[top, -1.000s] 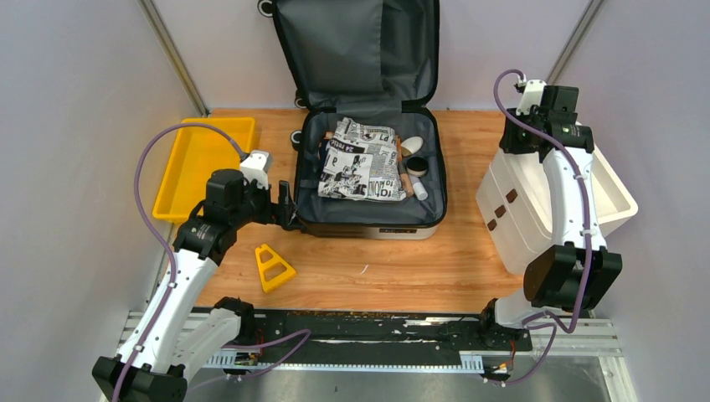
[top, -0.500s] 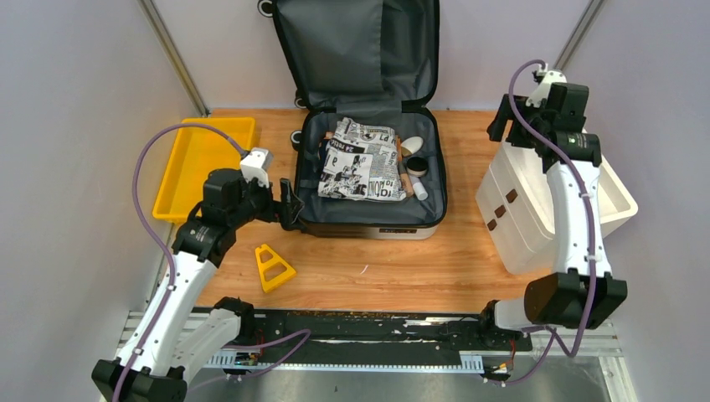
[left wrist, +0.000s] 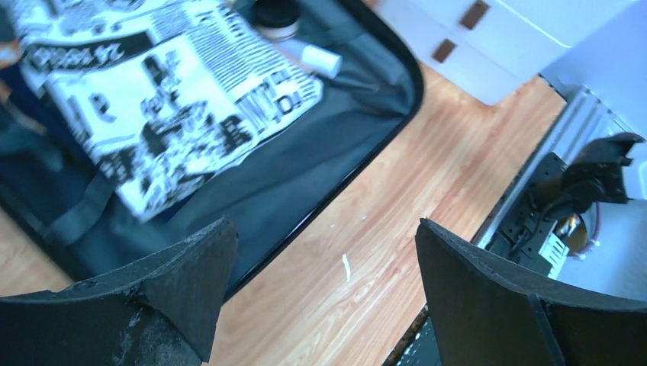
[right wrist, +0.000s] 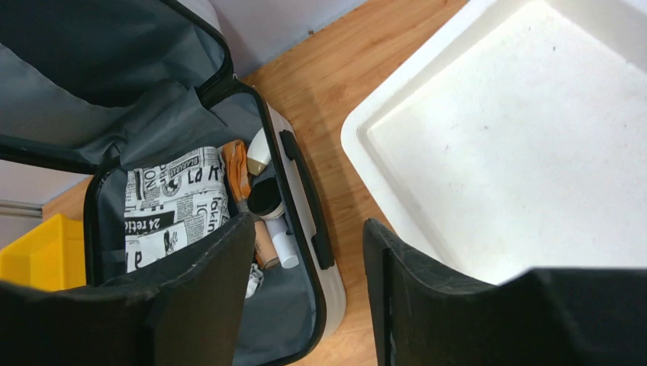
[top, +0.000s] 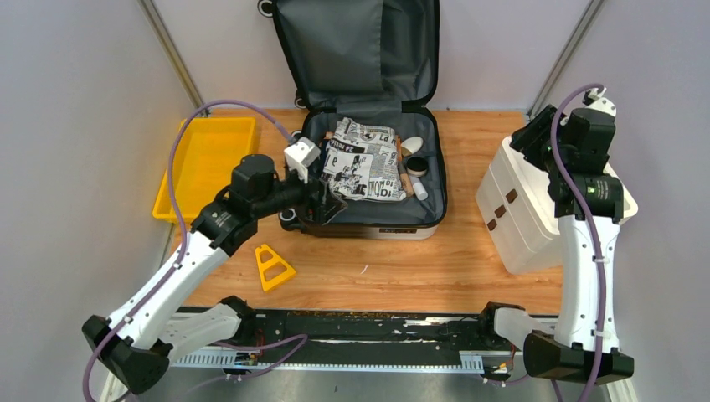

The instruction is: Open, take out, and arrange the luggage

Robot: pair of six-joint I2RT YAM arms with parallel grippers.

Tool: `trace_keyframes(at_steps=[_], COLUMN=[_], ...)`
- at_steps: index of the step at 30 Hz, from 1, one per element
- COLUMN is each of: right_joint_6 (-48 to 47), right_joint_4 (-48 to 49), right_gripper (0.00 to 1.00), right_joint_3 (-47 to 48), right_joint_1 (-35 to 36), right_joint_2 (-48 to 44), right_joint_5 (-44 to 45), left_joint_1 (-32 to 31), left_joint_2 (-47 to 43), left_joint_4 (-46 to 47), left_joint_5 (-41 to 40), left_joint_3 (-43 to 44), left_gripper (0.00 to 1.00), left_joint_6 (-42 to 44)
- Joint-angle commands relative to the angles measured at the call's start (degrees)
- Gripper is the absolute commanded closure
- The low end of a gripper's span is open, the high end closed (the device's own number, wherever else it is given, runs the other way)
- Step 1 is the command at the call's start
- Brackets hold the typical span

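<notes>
Luggage (top: 381, 213) lies open on worktop (top: 402, 268). Left gripper (left wrist: 324, 229) wide apart, empty, over its near-left corner. Right gripper (right wrist: 309, 225) part-open, empty, above white bin (right wrist: 496, 145), well right of luggage.

Wooden table (top: 402, 268), open luggage (top: 377, 214) at the back, yellow tray (top: 197, 167) left, white bin (top: 515, 219) right, yellow triangle (top: 276, 273) near front

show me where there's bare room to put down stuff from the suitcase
Bare wood of the table lies between the suitcase front and the arm rail, right of the yellow triangular piece. The yellow tray and white bin look bare too. Crowded: inside the suitcase, printed cloth plus small bottles along its right.
</notes>
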Motion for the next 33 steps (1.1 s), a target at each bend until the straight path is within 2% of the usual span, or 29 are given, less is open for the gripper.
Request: trace_keyframes(at_steps=[1, 3, 5, 9, 13, 18, 23, 26, 30, 33], right_joint_6=[2.9, 4.1, 5.6, 13.4, 16.4, 18.1, 23.9, 24.8, 32.0, 31.5], right_joint_4=[-2.1, -2.5, -2.6, -1.7, 2.0, 2.3, 1.5, 1.4, -4.3, -4.2], right_gripper=[0.47, 0.47, 0.47, 0.47, 0.44, 0.41, 0.40, 0.40, 0.39, 0.40], right_joint_3=[-2.2, -4.0, -6.7, -13.3, -17.7, -18.2, -20.0, -20.0, -19.3, -18.2], right_joint_1=[0.7, 1.8, 5.2, 18.7, 25.6, 25.7, 25.7, 25.7, 25.8, 25.9], right_joint_2=[-2.7, -3.8, -4.9, -7.2, -6.1, -1.4, 2.1, 3.3, 4.1, 4.7], right_joint_5=[0.4, -1.1, 2.0, 19.6, 31.2, 34.8, 43.4, 44.3, 47.3, 45.0], left_joint_1=[-7.9, -9.8, -10.1, -10.2, -10.2, -10.2, -10.2, -10.2, -10.2, -10.2], left_joint_2=[4.8, 6.8, 8.1, 9.0, 8.0, 1.7, -2.0, -4.7, -8.8, -10.9], left_joint_4=[6.9, 9.6, 13.4, 15.6, 8.1, 4.7, 0.3, -2.8, -2.4, -1.0], left_joint_5=[-6.1, -8.0, -7.5, -8.7, -19.1, -22.4, -24.2, -26.1, -32.9, -36.9], left_joint_3=[4.6, 5.1, 4.7, 4.7, 7.2, 4.5, 3.7, 3.0, -1.5, -5.0], left_gripper=[0.07, 0.09, 0.09, 0.08, 0.06, 0.02, 0.02, 0.02, 0.01, 0.00], left_joint_6=[4.0, 5.4, 6.3, 10.4, 16.4, 19.4, 18.7, 19.3, 20.0, 19.8])
